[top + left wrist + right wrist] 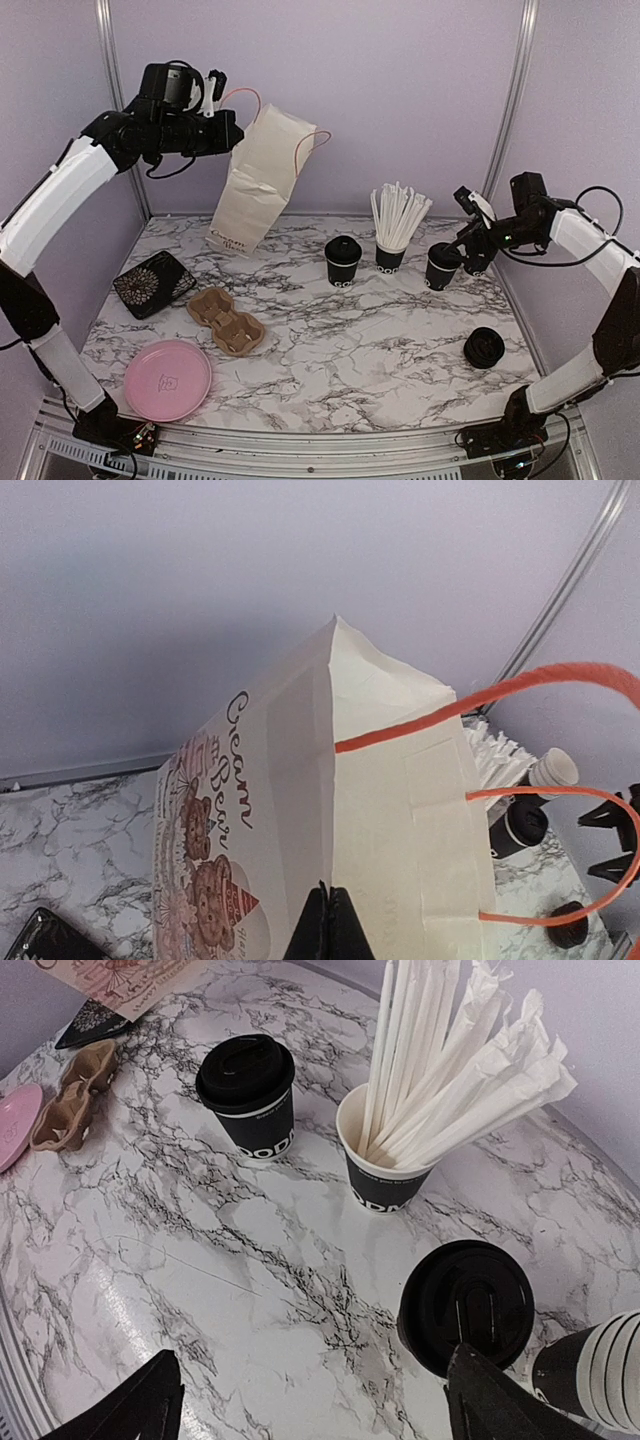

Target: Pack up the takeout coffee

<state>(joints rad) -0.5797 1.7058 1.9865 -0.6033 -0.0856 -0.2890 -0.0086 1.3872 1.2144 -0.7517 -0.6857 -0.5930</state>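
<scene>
The takeout coffee (342, 260), a small black cup with white lettering and a black lid, stands mid-table; it also shows in the right wrist view (246, 1095). A second black lidded cup (441, 265) stands further right, just by my right gripper (468, 247). That gripper (315, 1410) is wide open and empty, with one fingertip (490, 1400) over this cup's lid (465, 1300). My left gripper (236, 135) is shut on the top rim of a cream paper bag (260, 180) with orange handles. It holds the bag tilted at the back left (330, 925).
A black cup of white straws (392, 245) stands between the two lidded cups. A nested stack of cups (600, 1370) is by the right gripper. A black lid stack (484, 347), a cardboard cup carrier (225, 320), a pink plate (167, 378) and a black patterned box (153, 283) lie nearer the front.
</scene>
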